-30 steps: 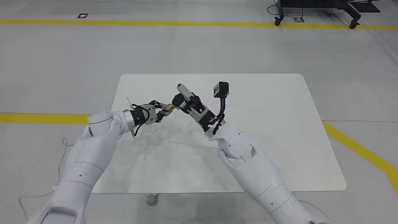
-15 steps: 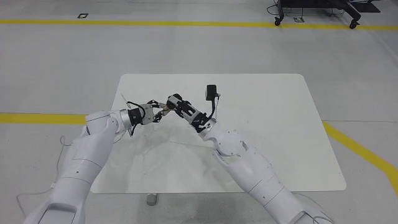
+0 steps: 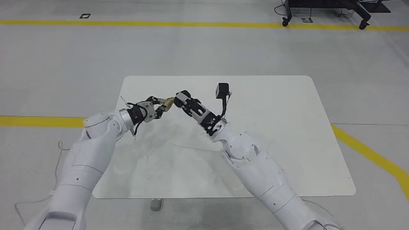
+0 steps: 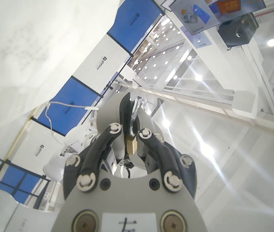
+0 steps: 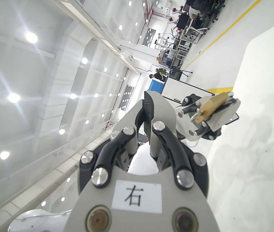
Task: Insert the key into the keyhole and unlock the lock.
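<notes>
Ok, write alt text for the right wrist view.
The left tool grips a brass padlock over the white table, just beyond the right tool, whose fingers are pressed together.

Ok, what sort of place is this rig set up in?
Probably a large robotics lab or industrial hall: yellow lines mark the pale floor, blue and white partition panels stand in the background, and workstations with screens and office chairs sit in the distance.
</notes>
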Controlling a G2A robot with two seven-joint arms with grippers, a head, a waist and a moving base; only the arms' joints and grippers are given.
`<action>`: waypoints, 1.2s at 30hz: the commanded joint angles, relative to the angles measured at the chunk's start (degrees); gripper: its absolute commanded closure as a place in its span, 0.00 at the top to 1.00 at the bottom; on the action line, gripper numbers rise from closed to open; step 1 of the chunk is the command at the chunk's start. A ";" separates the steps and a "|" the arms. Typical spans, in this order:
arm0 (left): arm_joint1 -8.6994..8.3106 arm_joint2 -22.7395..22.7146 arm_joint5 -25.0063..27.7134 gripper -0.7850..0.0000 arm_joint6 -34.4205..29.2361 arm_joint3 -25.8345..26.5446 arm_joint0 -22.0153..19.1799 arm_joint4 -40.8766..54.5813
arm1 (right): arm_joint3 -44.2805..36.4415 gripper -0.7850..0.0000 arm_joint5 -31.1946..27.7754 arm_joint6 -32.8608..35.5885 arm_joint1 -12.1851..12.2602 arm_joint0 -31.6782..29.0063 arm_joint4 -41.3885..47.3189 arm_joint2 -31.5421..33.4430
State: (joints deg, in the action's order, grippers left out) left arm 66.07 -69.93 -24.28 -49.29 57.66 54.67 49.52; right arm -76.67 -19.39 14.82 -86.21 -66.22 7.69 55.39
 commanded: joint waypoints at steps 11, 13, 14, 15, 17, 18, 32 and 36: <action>-0.49 -2.09 17.67 0.00 -2.21 6.52 4.36 -4.50 | 4.19 0.40 8.73 16.15 -0.59 -1.61 26.73 0.68; -0.56 -1.80 18.39 0.00 -3.60 7.15 4.70 -5.65 | 4.99 0.40 8.93 17.28 -0.80 -1.24 28.88 0.54; -0.61 -1.71 18.68 0.00 -4.23 7.30 4.79 -6.21 | 5.40 0.40 8.94 17.47 -0.88 -0.99 29.33 0.47; -0.64 -1.72 18.94 0.00 -4.40 7.30 4.89 -6.59 | 5.78 0.39 8.92 17.52 -0.95 -0.75 29.55 0.37; -0.64 -1.74 18.98 0.00 -4.44 7.38 5.03 -6.60 | 6.39 0.38 9.13 17.86 -1.10 -0.36 30.20 0.13; -0.64 -1.76 18.95 0.00 -4.49 7.42 5.07 -6.55 | 6.78 0.37 9.29 17.94 -1.15 -0.14 30.26 0.03; -0.61 -1.41 19.19 0.00 -4.90 7.73 5.16 -8.04 | 9.19 0.00 9.62 18.17 -1.73 1.12 31.31 -0.61; -0.59 -1.33 19.33 0.00 -4.81 7.74 5.13 -8.39 | 9.72 0.00 9.95 17.78 -1.88 1.35 31.03 -0.90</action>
State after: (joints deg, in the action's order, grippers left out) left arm 65.48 -71.26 -5.01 -54.11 65.40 59.83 41.25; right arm -67.09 -9.48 32.82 -88.05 -64.93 38.81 54.53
